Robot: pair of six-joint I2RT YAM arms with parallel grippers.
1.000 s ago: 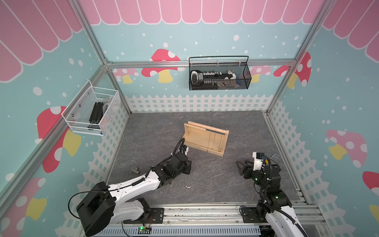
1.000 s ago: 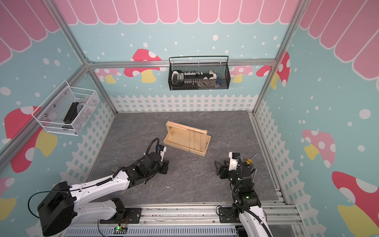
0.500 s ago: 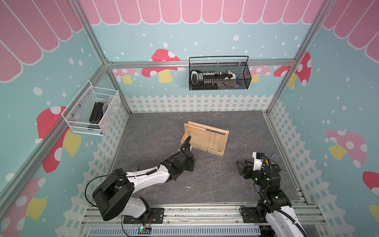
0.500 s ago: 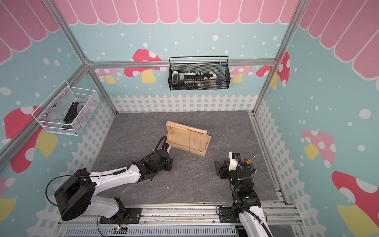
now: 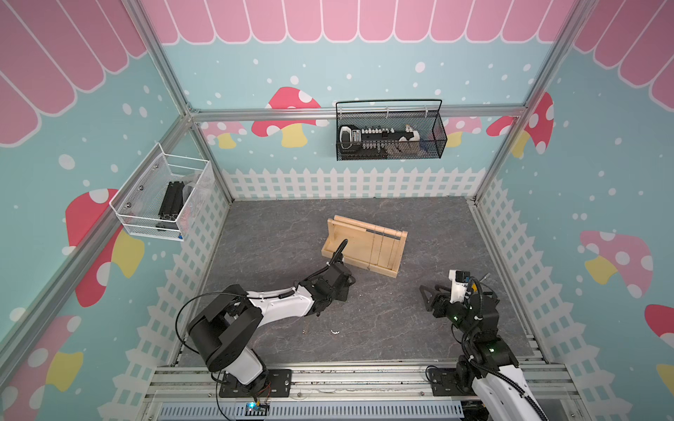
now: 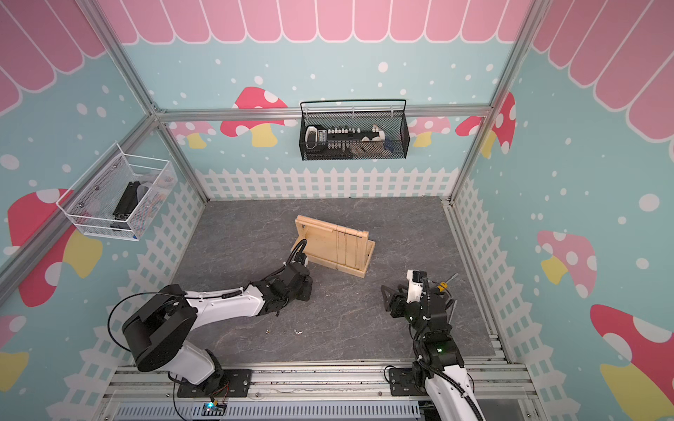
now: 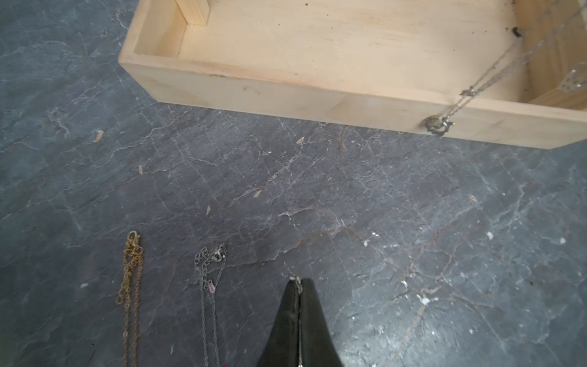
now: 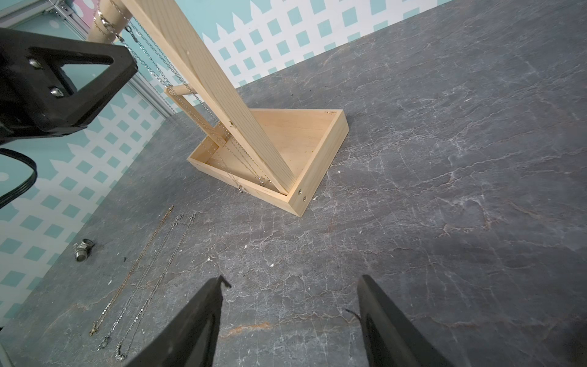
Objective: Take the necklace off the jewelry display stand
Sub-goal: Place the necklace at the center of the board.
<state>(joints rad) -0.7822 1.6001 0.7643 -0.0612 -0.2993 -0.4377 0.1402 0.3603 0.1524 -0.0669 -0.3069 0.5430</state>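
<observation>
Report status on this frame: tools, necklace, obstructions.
Left tool shut on a chain, tip near the table. Right tool open, empty. Stand holds hanging necklaces; gold necklace and silver necklace lie loose. Nothing in the way.

Bright even light, soft shadows, mild blur

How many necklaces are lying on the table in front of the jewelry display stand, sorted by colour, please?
Gold necklace: 1
Silver necklaces: 2
Total: 3
</observation>
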